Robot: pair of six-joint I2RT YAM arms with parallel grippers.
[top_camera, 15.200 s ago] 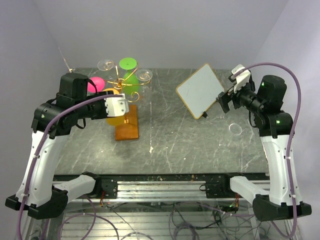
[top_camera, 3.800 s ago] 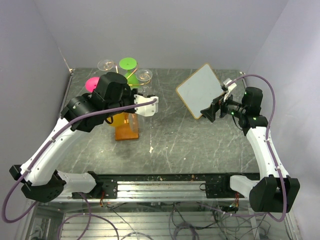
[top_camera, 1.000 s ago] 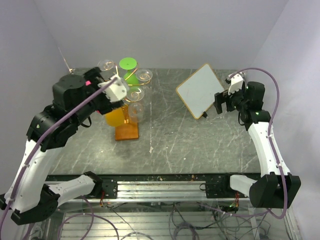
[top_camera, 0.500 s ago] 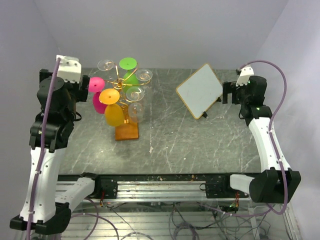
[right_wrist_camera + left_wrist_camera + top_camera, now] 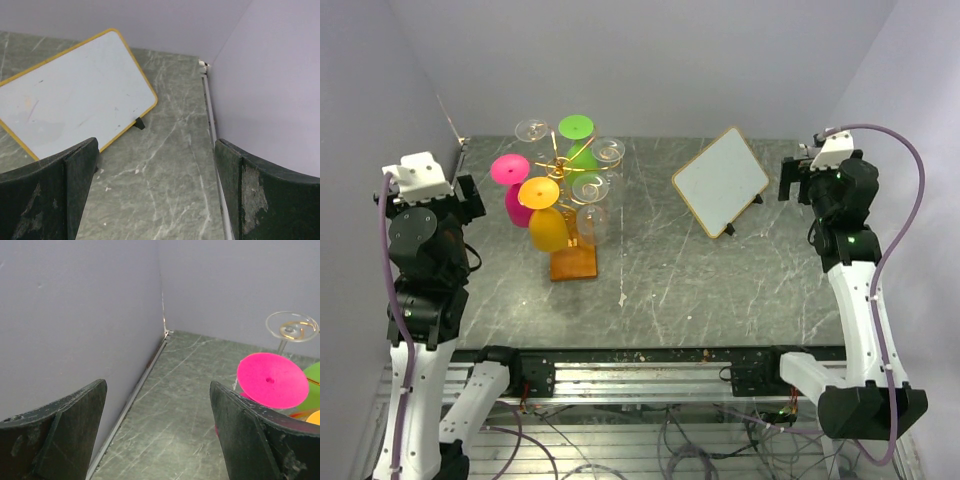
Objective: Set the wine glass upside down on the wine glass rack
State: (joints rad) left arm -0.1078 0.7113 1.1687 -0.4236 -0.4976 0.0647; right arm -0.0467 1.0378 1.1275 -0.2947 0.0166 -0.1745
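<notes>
At the back left of the worktop, the rack carries six glasses. Each hangs foot up and mouth down from its gold arms: a pink glass, an orange glass, a green glass and three clear glasses. One of these, the wine glass at the front, hangs beside the orange one, above the wooden base. No glass stands loose on the worktop, so the placing looks done.

The left hand is spread wide and empty at the left edge, well apart from the rack. The right hand is likewise spread and holds nothing, near the whiteboard on the right.

What remains, I judge, is only to park. Any move by the left arm should lead away from the rack, since a knock on the pink glass could shake the others off their arms.
</notes>
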